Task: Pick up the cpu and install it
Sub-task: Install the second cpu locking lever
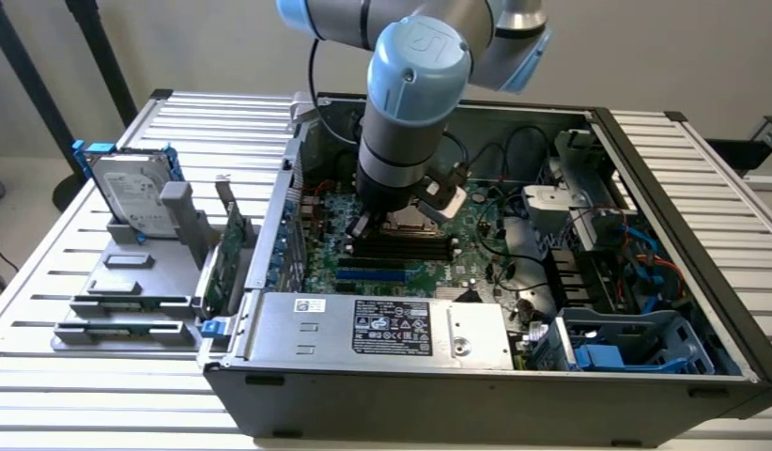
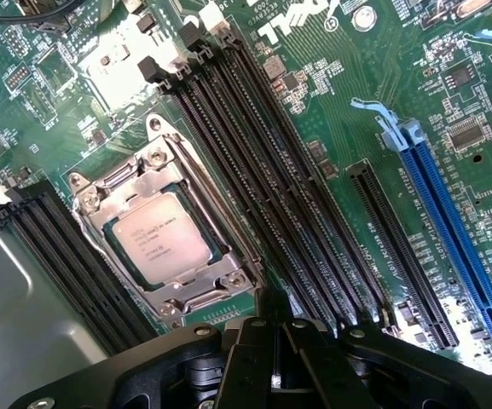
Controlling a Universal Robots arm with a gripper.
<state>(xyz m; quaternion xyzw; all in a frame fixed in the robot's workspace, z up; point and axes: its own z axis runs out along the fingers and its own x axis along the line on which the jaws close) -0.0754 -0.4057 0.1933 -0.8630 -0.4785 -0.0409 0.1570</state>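
Note:
The cpu point(image 2: 162, 245), a small square chip with a shiny silver top, lies flat in its socket on the green motherboard point(image 2: 331, 94), framed by the metal socket bracket point(image 2: 156, 175). My gripper point(image 2: 271, 336) hovers just above the board beside the socket, and its black fingers point(image 2: 246, 358) are shut together with nothing between them. In the exterior view the arm reaches straight down into the open computer case point(image 1: 662, 188), with the gripper point(image 1: 405, 221) over the middle of the motherboard.
Black memory slots point(image 2: 254, 170) and a blue expansion slot point(image 2: 450, 230) run beside the socket. Outside the case, on the exterior view's left, a grey fixture point(image 1: 123, 291) holds a silver hard drive with blue brackets point(image 1: 130, 193) and a green circuit card point(image 1: 229, 254). The power supply point(image 1: 379, 329) sits at the front.

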